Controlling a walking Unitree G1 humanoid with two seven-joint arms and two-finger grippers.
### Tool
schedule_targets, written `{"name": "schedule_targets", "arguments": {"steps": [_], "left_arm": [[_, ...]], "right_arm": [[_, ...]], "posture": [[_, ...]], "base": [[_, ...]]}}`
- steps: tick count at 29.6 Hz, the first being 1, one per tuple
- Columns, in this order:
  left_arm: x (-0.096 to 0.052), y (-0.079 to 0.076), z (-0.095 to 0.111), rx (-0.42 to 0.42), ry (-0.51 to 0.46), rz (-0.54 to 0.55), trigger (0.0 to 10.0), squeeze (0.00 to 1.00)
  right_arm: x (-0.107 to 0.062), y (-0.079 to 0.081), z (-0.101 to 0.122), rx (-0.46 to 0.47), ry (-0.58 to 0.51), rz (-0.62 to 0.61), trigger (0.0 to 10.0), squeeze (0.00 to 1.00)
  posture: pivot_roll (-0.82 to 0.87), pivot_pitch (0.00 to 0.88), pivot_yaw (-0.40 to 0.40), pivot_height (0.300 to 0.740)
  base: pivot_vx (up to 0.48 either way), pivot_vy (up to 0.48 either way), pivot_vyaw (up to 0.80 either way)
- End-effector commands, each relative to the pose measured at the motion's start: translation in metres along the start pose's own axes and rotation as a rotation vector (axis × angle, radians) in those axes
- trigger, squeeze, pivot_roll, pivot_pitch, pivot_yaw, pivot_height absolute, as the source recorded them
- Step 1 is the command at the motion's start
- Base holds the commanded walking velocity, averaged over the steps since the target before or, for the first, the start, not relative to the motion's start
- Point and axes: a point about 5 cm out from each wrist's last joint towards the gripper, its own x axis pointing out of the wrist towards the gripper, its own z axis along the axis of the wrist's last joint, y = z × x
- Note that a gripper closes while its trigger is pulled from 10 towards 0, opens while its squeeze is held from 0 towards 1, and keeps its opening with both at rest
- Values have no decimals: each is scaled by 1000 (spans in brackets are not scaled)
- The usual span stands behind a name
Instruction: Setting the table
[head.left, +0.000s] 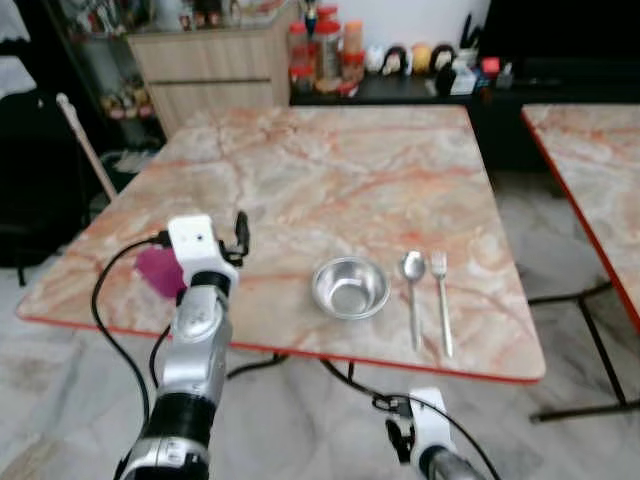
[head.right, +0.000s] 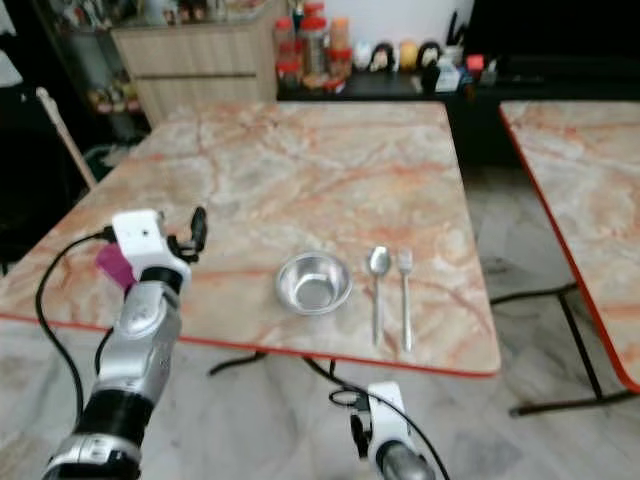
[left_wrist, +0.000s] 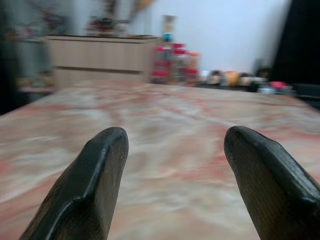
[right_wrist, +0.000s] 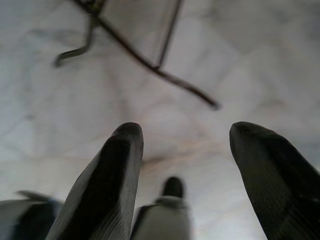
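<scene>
A steel bowl (head.left: 350, 287) sits near the front edge of the marble table (head.left: 330, 170). Just right of it lie a spoon (head.left: 413, 290) and a fork (head.left: 441, 300), side by side. A magenta object (head.left: 158, 270) rests near the table's front left, partly hidden behind my left arm (head.left: 200, 310). My left gripper (left_wrist: 175, 145) hovers low over the tabletop there, open, with nothing between its fingers. My right arm (head.left: 430, 445) hangs below the table's front edge. Its gripper (right_wrist: 185, 135) is open and points at the floor.
A second marble table (head.left: 590, 170) stands to the right across a gap of tiled floor. At the back are a wooden cabinet (head.left: 210, 65) and a dark counter with jars and bottles (head.left: 325, 50). A pale stick (head.left: 85, 145) leans by the table's left side.
</scene>
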Motion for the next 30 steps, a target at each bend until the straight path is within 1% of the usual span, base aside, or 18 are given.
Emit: {"name": "schedule_targets", "arguments": {"steps": [1, 2, 4, 6, 9, 14, 16, 23, 25, 26, 28, 30], "left_arm": [[-3, 4, 8, -13, -25, -52, 10000, 0], [-6, 1, 9, -30, -22, -101, 10000, 0], [-9, 0, 8, -34, -18, -130, 10000, 0], [-12, -1, 9, -36, -16, -159, 10000, 0], [-13, -3, 9, -31, -7, -184, 10000, 0], [-14, -4, 12, -48, -1, -206, 10000, 0], [-13, -9, 15, -43, 6, -243, 10000, 0], [-16, -15, 14, -25, 83, -312, 10000, 0], [-19, -19, 13, -14, 110, -349, 10000, 0], [-22, -21, 10, -21, 135, -368, 10000, 0], [-23, -22, 9, -28, 154, -381, 10000, 0], [-32, -28, 1, -18, 209, -427, 10000, 0]], "right_arm": [[1, 5, 3, 17, -4, 6, 10000, 0], [1, 5, 2, 18, 2, 4, 10000, 0], [1, 5, 1, 16, 12, 3, 10000, 0], [1, 5, -1, 16, 26, -2, 10000, 0], [1, 6, -1, 13, 26, 5, 10000, 0], [1, 7, -1, 13, 27, 11, 10000, 0], [2, 8, 0, 7, 25, 19, 10000, 0], [2, 8, 1, 18, 14, 15, 10000, 0], [2, 8, 1, 17, 15, 16, 10000, 0], [2, 8, 1, 17, 16, 18, 10000, 0], [2, 9, 1, 17, 16, 19, 10000, 0], [2, 9, 0, 16, 20, 21, 10000, 0]], "posture": [[19, 22, 41, 728], [20, 25, 41, 728], [24, 26, 40, 728], [28, 28, 39, 728], [29, 29, 38, 728], [29, 27, 39, 728], [30, 27, 40, 728], [32, 27, 42, 728], [32, 27, 42, 728], [36, 27, 45, 728], [36, 27, 45, 728], [37, 27, 46, 728]], "base": [[0, 0, 0], [0, 0, 0], [0, 0, 0], [0, 0, -531], [0, 0, -585], [0, 0, -581], [0, 0, -488], [0, 0, 0], [0, 0, 0], [0, 0, 0], [0, 0, 0], [0, 0, 0]]}}
